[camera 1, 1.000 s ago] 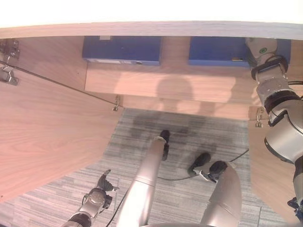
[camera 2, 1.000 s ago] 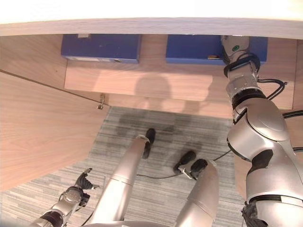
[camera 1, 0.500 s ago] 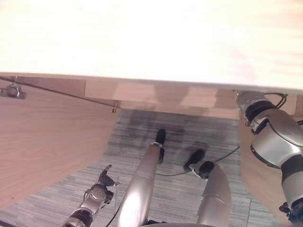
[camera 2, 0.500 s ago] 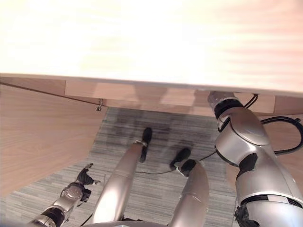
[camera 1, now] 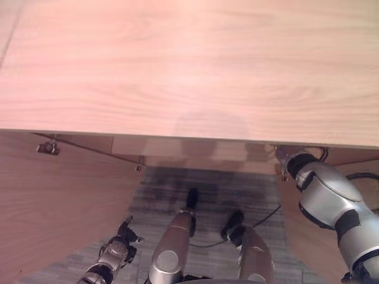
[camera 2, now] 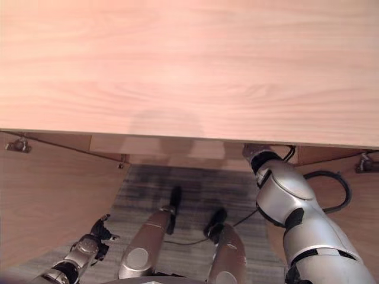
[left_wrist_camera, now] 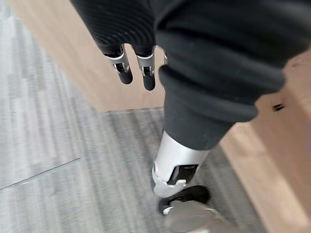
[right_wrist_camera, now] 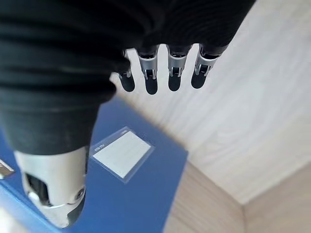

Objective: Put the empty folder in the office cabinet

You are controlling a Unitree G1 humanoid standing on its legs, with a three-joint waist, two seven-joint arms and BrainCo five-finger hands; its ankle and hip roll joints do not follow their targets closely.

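Note:
A blue folder with a white label lies inside the wooden cabinet, seen in the right wrist view. My right hand hovers just above it with straight fingers and holds nothing. Its thumb hangs over the folder's cover; I cannot tell if it touches. In the eye views my right arm reaches in under the cabinet top, which hides the hand and the shelf. My left hand hangs low at the left over the carpet, fingers straight and empty.
The left cabinet door stands open beside my left hand, with a hinge near its top. A right door's hinge shows at the far right. Grey carpet lies in front of the cabinet. Pale wooden cabinet walls surround the folder.
The eye views have shifted, so the cabinet top now covers the shelf, both blue folders and my right hand. My left hand now hangs somewhat higher than before.

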